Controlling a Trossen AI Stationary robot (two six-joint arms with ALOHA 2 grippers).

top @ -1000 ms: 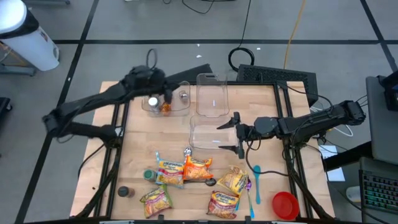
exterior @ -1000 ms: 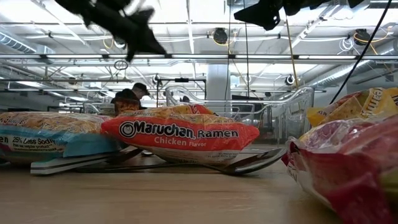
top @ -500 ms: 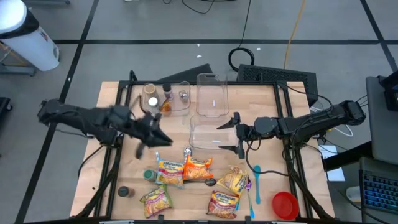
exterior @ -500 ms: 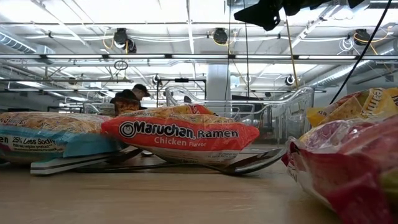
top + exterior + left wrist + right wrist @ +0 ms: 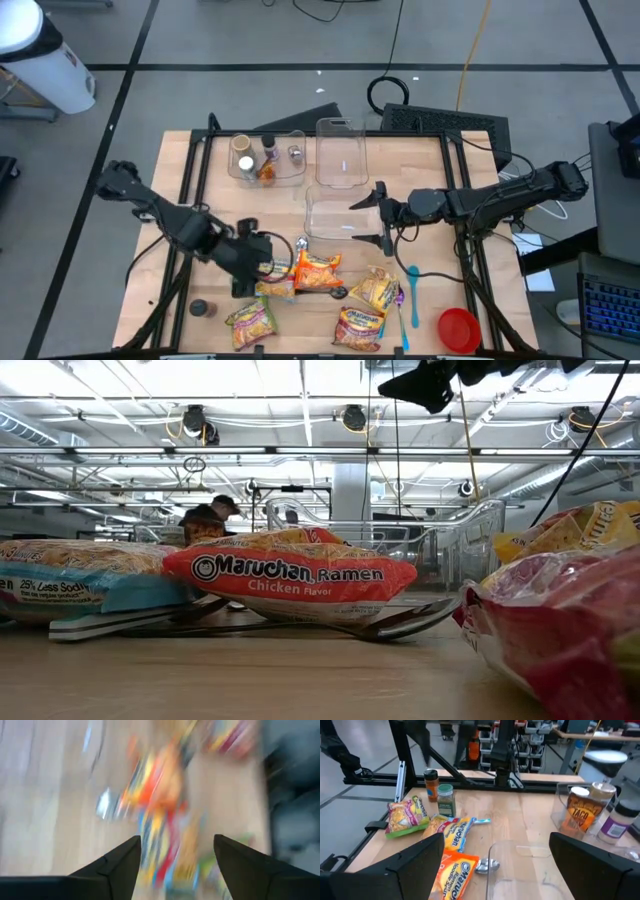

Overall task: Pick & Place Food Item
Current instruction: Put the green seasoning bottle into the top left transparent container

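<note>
The left gripper [image 5: 262, 262] hangs, fingers spread, over the near cluster of ramen packets [image 5: 297, 273] — its wrist view is smeared, so which packet lies under it is, I judge, uncertain; better to settle, centre on one packet's short width, then descend; farther back the right gripper [image 5: 383, 217], also spread, waits over the clear bin [image 5: 322, 214] — the likely destination.

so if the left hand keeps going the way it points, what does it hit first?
Probably the ramen packets: the left hand points toward that pile, fingers open. The wrist view is too blurred to tell height.
</note>
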